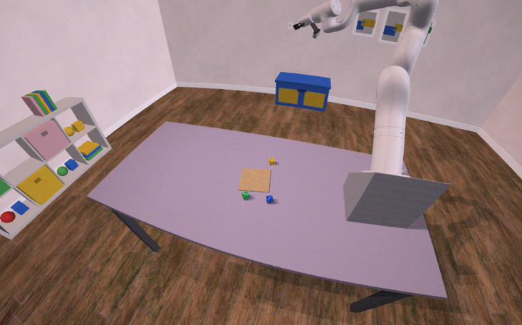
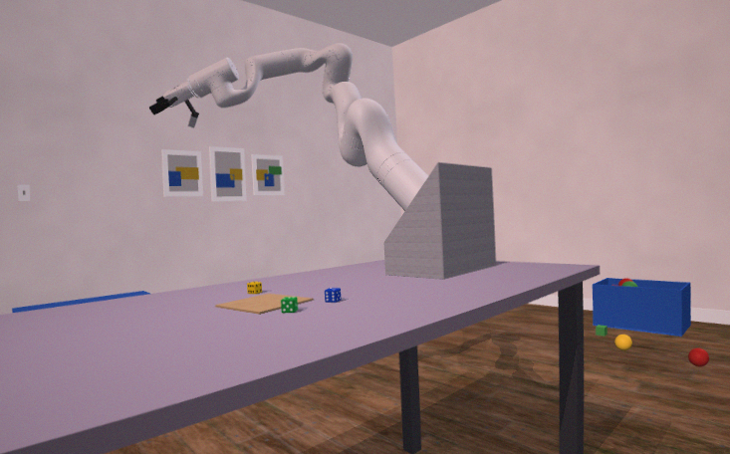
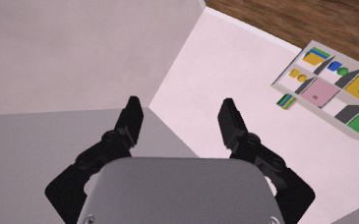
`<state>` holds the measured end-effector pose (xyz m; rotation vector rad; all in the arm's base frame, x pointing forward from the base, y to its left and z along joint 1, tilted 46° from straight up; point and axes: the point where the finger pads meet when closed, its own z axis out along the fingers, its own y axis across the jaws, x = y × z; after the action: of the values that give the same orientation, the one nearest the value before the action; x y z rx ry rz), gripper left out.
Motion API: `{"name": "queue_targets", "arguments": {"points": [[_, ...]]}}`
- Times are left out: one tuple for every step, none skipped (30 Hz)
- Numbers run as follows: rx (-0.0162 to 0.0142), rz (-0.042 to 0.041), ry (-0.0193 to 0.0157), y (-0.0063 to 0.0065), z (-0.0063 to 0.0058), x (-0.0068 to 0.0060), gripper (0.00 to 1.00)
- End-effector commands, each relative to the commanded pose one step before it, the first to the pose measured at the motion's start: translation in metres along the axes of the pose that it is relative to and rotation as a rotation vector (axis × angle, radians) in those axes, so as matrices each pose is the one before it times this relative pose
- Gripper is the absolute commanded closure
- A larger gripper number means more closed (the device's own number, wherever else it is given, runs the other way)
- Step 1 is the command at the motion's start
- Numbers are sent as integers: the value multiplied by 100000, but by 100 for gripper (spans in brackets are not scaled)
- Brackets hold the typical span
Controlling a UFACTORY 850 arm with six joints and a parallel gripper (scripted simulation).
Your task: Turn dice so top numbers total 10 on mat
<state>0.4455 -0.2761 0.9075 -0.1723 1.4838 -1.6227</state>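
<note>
The tan square mat (image 1: pixel 254 180) (image 2: pixel 254 305) lies flat on the table. A yellow die (image 1: pixel 271 161) (image 2: pixel 254 287) lies on the table behind the mat in the top view. A green die (image 1: pixel 245 195) (image 2: pixel 289 305) lies on the table close to the mat's front edge. A blue die (image 1: pixel 269 199) (image 2: pixel 332 295) lies to its right, off the mat. The numbers on top are too small to read surely. My gripper (image 3: pixel 181 106) (image 1: pixel 294 26) (image 2: pixel 152 108) is open and empty, high above the table and far from the dice.
The purple table (image 1: pixel 174 169) (image 2: pixel 130 360) carries the arm's grey base block (image 1: pixel 392 199) (image 2: pixel 440 225) at its right side. A white shelf (image 1: pixel 81 105) (image 3: pixel 341 118) with bins stands at the left in the top view. A low blue cabinet (image 1: pixel 303 83) stands behind the table.
</note>
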Motion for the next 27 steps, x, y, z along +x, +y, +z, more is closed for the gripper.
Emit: {"name": "queue_targets", "arguments": {"points": [[133,61,-76,-96,-16,-50,0],[0,0,0,0,0,0,0],[0,0,0,0,0,0,0],[0,0,0,0,0,0,0],[0,0,0,0,0,0,0],[0,0,0,0,0,0,0],[0,0,0,0,0,0,0],[0,0,0,0,0,0,0],[0,0,0,0,0,0,0],[0,0,0,0,0,0,0],[0,0,0,0,0,0,0],[0,0,0,0,0,0,0],[0,0,0,0,0,0,0],[0,0,0,0,0,0,0],[0,0,0,0,0,0,0],[0,0,0,0,0,0,0],[0,0,0,0,0,0,0],[-118,-25,48,84,20,5,0],[-758,-163,310,541,130,31,0],[-1867,-420,765,1334,311,77,0],[-3270,-796,1351,2341,525,134,0],[-4809,-1311,2014,3422,731,192,0],[0,0,0,29,9,0,0],[0,0,0,0,0,0,0],[-6335,-1987,2712,3539,648,234,0],[0,0,0,1003,344,-16,0],[0,0,0,0,0,0,0]]}}
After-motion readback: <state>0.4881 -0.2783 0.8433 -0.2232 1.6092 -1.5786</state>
